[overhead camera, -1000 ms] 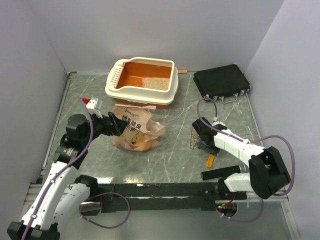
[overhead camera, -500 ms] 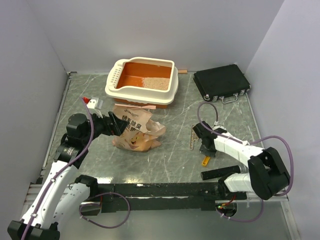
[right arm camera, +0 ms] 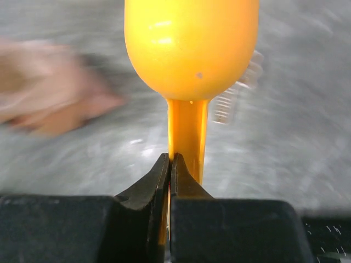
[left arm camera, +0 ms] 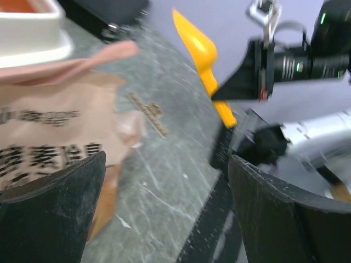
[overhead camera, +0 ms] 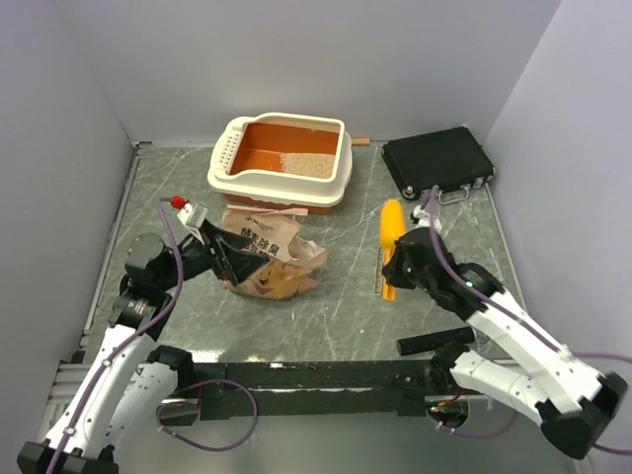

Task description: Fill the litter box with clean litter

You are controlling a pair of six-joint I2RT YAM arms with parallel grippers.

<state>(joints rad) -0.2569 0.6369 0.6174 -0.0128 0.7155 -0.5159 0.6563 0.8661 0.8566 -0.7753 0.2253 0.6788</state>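
The litter box (overhead camera: 225, 163), orange with a cream rim, stands at the back; a patch of clean litter (overhead camera: 308, 165) lies in its right half. Its rim (left arm camera: 33, 41) also shows in the left wrist view. The crumpled tan bag (overhead camera: 267, 252) lies in front of it. My left gripper (overhead camera: 232, 259) is open at the bag's left side, and the bag (left arm camera: 49, 131) lies beyond its left finger. My right gripper (overhead camera: 400, 267) is shut on the handle of the orange-yellow scoop (overhead camera: 392, 222), held above the table. The scoop (right arm camera: 191, 44) points away from the right gripper (right arm camera: 171, 164).
A black flat case (overhead camera: 439, 160) lies at the back right. A thin ruler-like strip (overhead camera: 379, 272) rests on the table under the scoop. A black bar (overhead camera: 434, 343) lies near the right arm's base. Walls close in on three sides.
My right gripper has shut on the scoop's handle and lifted it off the table, bowl pointing toward the back. The left arm has shifted slightly by the bag.
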